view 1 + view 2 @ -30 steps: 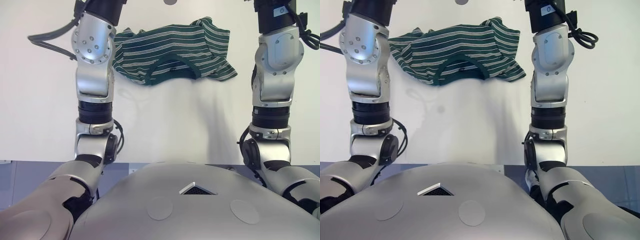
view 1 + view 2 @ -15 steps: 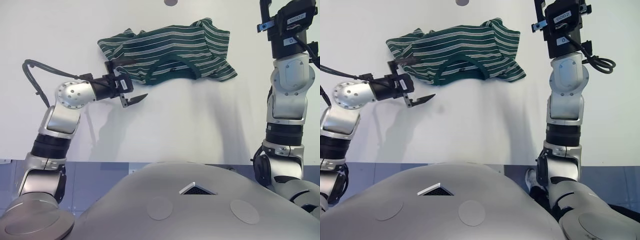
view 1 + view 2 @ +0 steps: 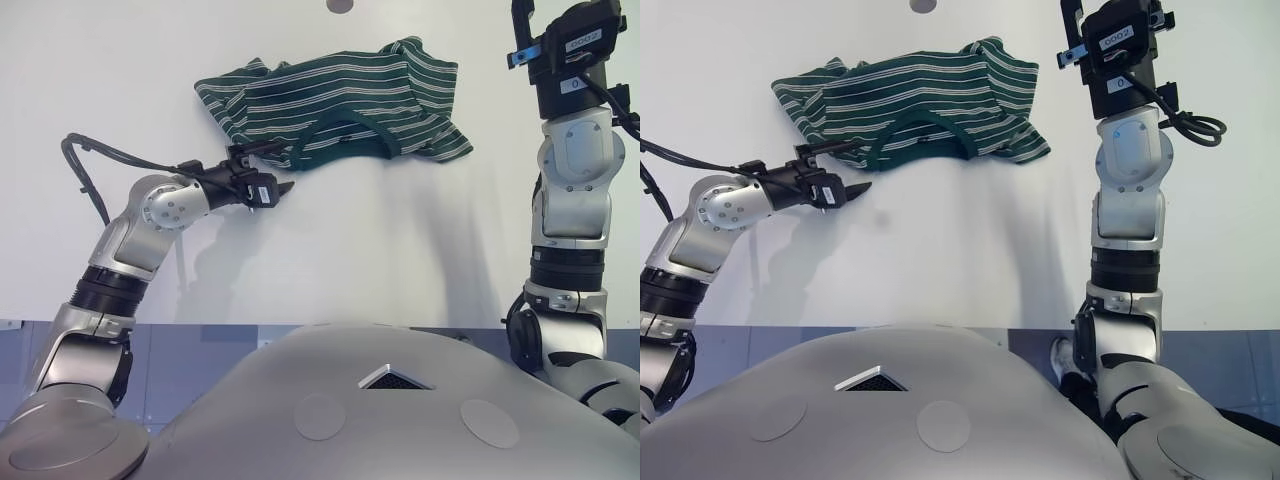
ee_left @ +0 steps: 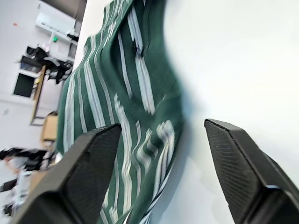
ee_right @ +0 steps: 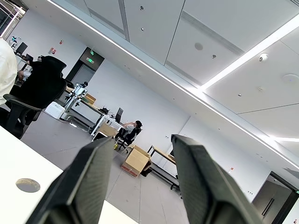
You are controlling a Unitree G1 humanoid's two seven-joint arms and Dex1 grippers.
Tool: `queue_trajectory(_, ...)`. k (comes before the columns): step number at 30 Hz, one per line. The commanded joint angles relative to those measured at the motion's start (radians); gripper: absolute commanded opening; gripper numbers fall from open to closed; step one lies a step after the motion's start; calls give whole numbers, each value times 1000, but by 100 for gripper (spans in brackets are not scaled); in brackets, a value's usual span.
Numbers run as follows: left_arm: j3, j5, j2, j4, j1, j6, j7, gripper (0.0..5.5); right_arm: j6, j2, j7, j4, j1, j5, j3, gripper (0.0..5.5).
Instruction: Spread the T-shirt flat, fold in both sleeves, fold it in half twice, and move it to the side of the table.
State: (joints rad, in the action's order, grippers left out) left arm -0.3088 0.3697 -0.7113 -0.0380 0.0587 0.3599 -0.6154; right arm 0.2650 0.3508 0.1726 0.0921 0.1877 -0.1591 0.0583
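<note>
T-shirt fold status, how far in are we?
Done: nothing yet. The T-shirt lies bunched at the far side of the table. In hand: the left pincer is open and low at the shirt's near-left edge; the right pincer is open, raised clear of it. Left: spreading flat, both sleeves, two half folds, the move aside.

Silver arms (image 3: 573,170), black left claw (image 4: 162,128)

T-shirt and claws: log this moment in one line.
T-shirt: crumpled, unfolded | left claw: open, at its near edge | right claw: open, raised
</note>
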Motion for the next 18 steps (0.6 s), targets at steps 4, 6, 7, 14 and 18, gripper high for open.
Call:
queue_trajectory(4,-18,114,36,-45,40,-36,86,199,-1,0,6,5,-2,3,-8,227)
queue_trajectory(6,-11,81,40,-19,32,0,82,165,6,8,10,-8,-1,2,-4,227)
queue_trajectory(7,-7,49,42,-7,27,25,72,150,8,14,12,-17,-3,0,-3,227)
queue_trajectory(14,10,14,44,-52,25,11,71,14,84,189,282,-100,-118,-23,-144,227)
queue_trajectory(18,-4,46,48,-80,14,-8,83,2,197,300,406,-123,-205,-41,-210,227)
